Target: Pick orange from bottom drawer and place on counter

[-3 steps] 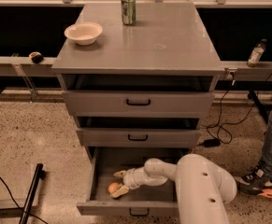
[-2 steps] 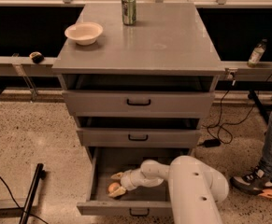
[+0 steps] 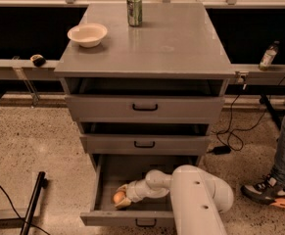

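The bottom drawer (image 3: 107, 218) is pulled open, with its small black handle on the front. The orange (image 3: 118, 197) lies at the drawer's front left. My gripper (image 3: 121, 197) reaches in from the right, low inside the drawer. Its pale fingers (image 3: 124, 187) sit on either side of the orange and hug it. The white arm comes in from the lower right and covers the right part of the drawer. The counter (image 3: 176, 43) is the flat grey top of the cabinet, well above.
A white bowl (image 3: 87, 34) and a green can (image 3: 134, 9) stand on the counter. The two upper drawers (image 3: 144, 107) are slightly open. A small dark round object (image 3: 37, 59) and a bottle (image 3: 268, 56) sit on the ledge behind. A person's leg and shoe (image 3: 269, 196) are at the right.
My gripper has slid a little to the left inside the drawer and now sits around the orange. The orange has hardly moved.
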You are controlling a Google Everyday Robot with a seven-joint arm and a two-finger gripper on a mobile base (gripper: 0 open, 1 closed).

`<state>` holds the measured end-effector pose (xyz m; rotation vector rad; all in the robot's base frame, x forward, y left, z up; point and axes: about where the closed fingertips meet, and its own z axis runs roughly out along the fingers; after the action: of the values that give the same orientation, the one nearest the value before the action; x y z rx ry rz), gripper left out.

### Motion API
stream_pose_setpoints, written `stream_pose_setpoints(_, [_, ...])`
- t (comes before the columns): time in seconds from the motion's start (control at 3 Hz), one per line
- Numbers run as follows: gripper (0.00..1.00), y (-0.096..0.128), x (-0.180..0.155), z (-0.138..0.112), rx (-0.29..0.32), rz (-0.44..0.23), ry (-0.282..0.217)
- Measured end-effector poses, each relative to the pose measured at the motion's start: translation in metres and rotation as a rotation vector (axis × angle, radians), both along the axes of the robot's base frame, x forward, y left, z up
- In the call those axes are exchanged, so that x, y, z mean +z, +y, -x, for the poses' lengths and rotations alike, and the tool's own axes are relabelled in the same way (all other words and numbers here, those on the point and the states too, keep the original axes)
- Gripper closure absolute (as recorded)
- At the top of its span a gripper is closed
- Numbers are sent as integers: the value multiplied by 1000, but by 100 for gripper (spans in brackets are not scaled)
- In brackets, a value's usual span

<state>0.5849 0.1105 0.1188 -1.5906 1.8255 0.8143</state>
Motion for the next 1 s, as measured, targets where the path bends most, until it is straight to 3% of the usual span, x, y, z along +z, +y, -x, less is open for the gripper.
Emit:
stream_pose_setpoints(0.33, [97, -6, -3, 0, -3, 13, 4])
stream_pose_setpoints(0.67, [100, -10, 3, -1, -7, 0, 11])
stream_pose_setpoints(1.0, [100, -27, 38, -1, -21, -130, -22])
